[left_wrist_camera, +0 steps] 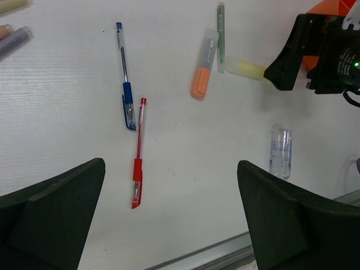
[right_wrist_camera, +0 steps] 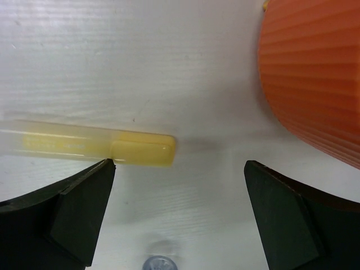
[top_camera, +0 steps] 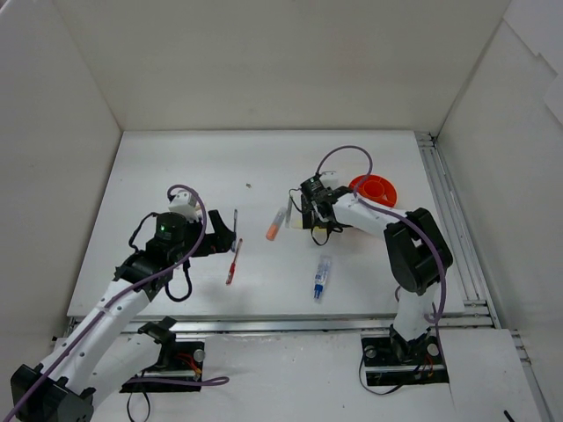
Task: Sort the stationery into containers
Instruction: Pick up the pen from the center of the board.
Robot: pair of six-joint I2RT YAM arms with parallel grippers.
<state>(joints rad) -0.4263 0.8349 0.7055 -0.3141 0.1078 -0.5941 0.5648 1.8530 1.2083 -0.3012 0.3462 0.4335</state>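
Note:
My right gripper (top_camera: 308,215) is open, low over the table, with a yellow marker (right_wrist_camera: 90,143) lying just ahead of its left finger and the ribbed orange cup (right_wrist_camera: 315,73) close on the right. The cup also shows in the top view (top_camera: 374,189). My left gripper (left_wrist_camera: 171,219) is open and empty, above a red pen (left_wrist_camera: 138,152) and a blue pen (left_wrist_camera: 125,76). An orange marker (left_wrist_camera: 203,64), a slim green pen (left_wrist_camera: 220,34) and a blue-capped clear one (top_camera: 322,279) lie between the arms.
A grey marker (left_wrist_camera: 14,39) and a pale one (left_wrist_camera: 11,4) lie at the far left edge of the left wrist view. White walls enclose the table on three sides. A metal rail (top_camera: 453,220) runs along the right and near edges.

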